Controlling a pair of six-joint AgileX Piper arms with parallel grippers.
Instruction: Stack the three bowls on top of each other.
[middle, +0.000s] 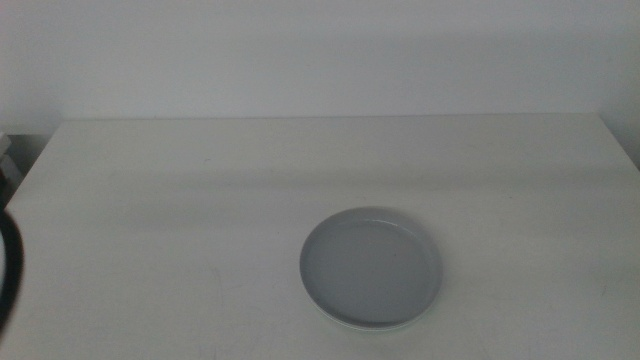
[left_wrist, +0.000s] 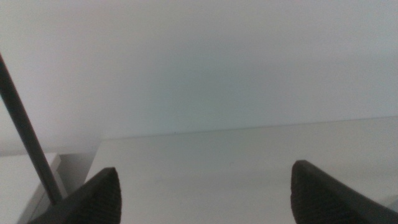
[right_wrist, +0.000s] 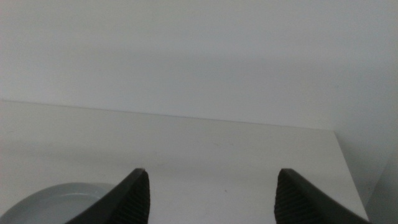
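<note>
One grey-blue bowl (middle: 370, 268) lies on the white table (middle: 200, 200), right of centre and near the front. A thin pale rim shows under its near edge; whether another dish lies beneath it I cannot tell. The bowl (right_wrist: 59, 202) also shows at the edge of the right wrist view, beside one jaw. My right gripper (right_wrist: 211, 196) is open and holds nothing, hovering over bare table. My left gripper (left_wrist: 205, 190) is open too, with nothing between its wide-apart jaws, near a table corner. Neither gripper shows in the middle view.
A dark curved part (middle: 10, 270) sits at the middle view's left edge. A thin dark rod (left_wrist: 28, 140) slants past the left gripper. A white wall (middle: 320, 50) stands behind the table's far edge.
</note>
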